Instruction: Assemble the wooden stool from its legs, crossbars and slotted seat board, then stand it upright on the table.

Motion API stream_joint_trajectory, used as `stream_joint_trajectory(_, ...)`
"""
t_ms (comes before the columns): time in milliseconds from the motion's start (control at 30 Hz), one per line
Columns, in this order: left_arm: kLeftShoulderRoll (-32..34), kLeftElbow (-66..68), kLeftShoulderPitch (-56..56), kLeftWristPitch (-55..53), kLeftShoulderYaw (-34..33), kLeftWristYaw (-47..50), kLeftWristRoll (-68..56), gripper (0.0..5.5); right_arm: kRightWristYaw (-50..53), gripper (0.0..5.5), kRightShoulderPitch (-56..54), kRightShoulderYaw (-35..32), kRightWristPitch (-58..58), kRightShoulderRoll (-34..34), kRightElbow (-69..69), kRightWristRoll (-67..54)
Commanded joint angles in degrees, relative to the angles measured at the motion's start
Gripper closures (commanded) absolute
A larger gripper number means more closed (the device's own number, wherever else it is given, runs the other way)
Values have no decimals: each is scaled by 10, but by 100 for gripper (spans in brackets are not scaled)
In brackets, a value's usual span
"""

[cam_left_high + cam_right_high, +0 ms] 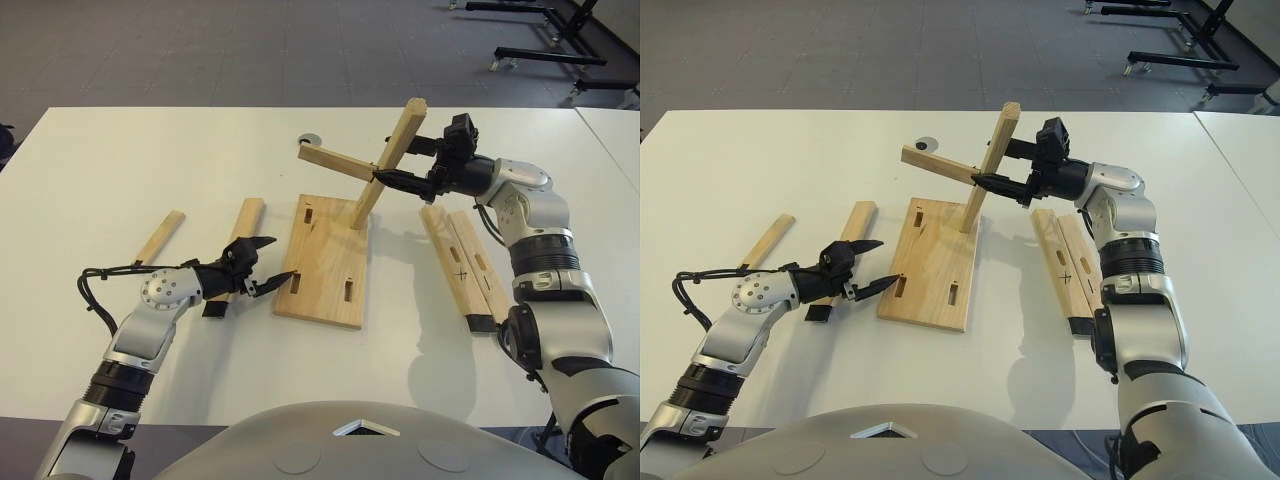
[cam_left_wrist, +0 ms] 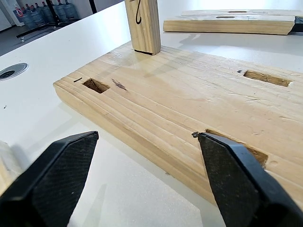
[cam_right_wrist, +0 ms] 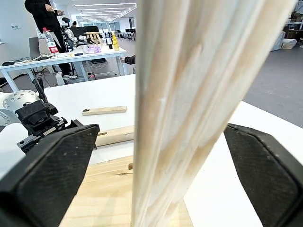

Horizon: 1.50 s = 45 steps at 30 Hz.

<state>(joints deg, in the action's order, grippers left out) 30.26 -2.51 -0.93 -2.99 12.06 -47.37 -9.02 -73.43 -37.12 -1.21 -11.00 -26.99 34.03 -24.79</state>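
The slotted seat board (image 1: pixel 322 262) lies flat mid-table. A leg (image 1: pixel 365 205) stands tilted in its far slot, with a crossbar (image 1: pixel 335 162) crossing it and pointing far-left. My right gripper (image 1: pixel 398 163) is open, its fingers straddling the leg's upper part; in the right wrist view the leg (image 3: pixel 189 94) rises between the pads. My left gripper (image 1: pixel 272 260) is open at the board's near-left edge, one fingertip (image 2: pixel 227 170) over a slot in the board (image 2: pixel 189 94) and the other off the board's edge.
Left of the board lie a loose leg (image 1: pixel 240 235) and a shorter bar (image 1: pixel 160 236). Two more legs (image 1: pixel 460 265) lie side by side on the right, below my right forearm. A round grommet (image 1: pixel 311 139) sits in the table behind the crossbar.
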Motion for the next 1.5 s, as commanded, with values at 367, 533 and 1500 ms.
stream_joint_trajectory(367, -107, 19, -29, 55, -92, 232, 45, 163, 59, 23, 161, -99, -62, -88, -165, -24)
stream_joint_trajectory(533, -139, -51, -99, 46, -127, 321, 69, 163, 253, 23, 226, -128, -126, -76, -264, 20)
stream_joint_trajectory(1500, -197, -179, -205, 9, -144, 410, 111, 163, 450, 23, 486, -133, -24, -69, -343, 175)
